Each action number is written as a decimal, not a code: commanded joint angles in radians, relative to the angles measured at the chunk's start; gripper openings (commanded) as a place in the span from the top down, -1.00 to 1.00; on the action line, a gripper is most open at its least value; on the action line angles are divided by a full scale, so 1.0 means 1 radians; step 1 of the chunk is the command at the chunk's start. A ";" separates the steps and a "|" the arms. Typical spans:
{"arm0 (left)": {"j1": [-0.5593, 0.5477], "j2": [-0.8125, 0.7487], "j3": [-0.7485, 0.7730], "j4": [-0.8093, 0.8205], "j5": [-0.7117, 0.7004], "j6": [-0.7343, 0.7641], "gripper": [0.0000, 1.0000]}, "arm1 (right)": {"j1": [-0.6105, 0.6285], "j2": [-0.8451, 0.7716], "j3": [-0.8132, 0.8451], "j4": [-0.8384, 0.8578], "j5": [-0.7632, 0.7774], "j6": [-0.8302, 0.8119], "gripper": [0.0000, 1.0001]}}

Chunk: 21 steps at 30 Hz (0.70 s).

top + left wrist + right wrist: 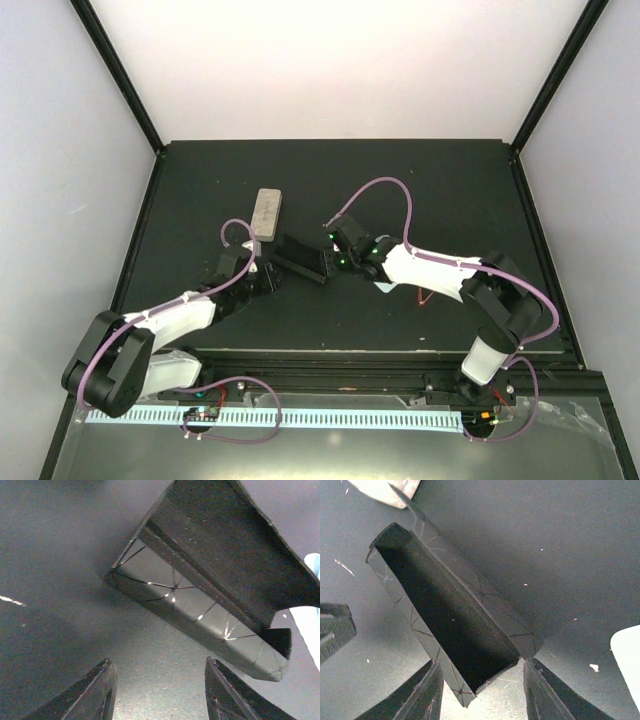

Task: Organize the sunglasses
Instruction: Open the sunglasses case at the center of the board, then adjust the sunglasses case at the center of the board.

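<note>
Red-framed sunglasses [425,297] lie right of the unlidded black case [300,258], flanked by left gripper [159,664] and right gripper [483,663], both spread wide

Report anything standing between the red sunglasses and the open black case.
The right arm itself lies partly over the red sunglasses, between them and the black case. The right gripper sits at the case's open end. The hollow looks empty; a light blue-white cloth also intervenes.
</note>
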 commanded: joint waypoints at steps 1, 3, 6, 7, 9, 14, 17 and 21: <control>0.001 -0.007 -0.013 -0.055 -0.064 0.007 0.07 | -0.002 -0.020 -0.012 0.013 -0.016 -0.025 0.16; 0.001 -0.001 -0.016 -0.049 -0.066 0.004 0.08 | -0.003 -0.018 0.002 0.006 -0.013 -0.032 0.23; 0.001 0.009 -0.016 -0.034 -0.060 0.001 0.09 | -0.002 -0.008 0.027 0.000 -0.011 -0.050 0.27; 0.001 0.017 -0.014 -0.027 -0.056 0.000 0.09 | -0.002 0.003 0.040 -0.002 -0.005 -0.058 0.27; 0.001 0.040 -0.003 -0.009 -0.042 0.003 0.09 | -0.002 0.035 0.079 -0.027 0.013 -0.089 0.22; 0.002 0.154 0.070 -0.036 -0.071 0.015 0.14 | -0.003 0.139 0.191 -0.115 0.046 -0.180 0.05; 0.002 0.223 0.117 -0.042 -0.084 0.031 0.23 | -0.004 0.181 0.228 -0.147 0.063 -0.202 0.03; 0.002 0.279 0.164 -0.049 -0.106 0.048 0.35 | -0.004 0.203 0.248 -0.155 0.087 -0.211 0.08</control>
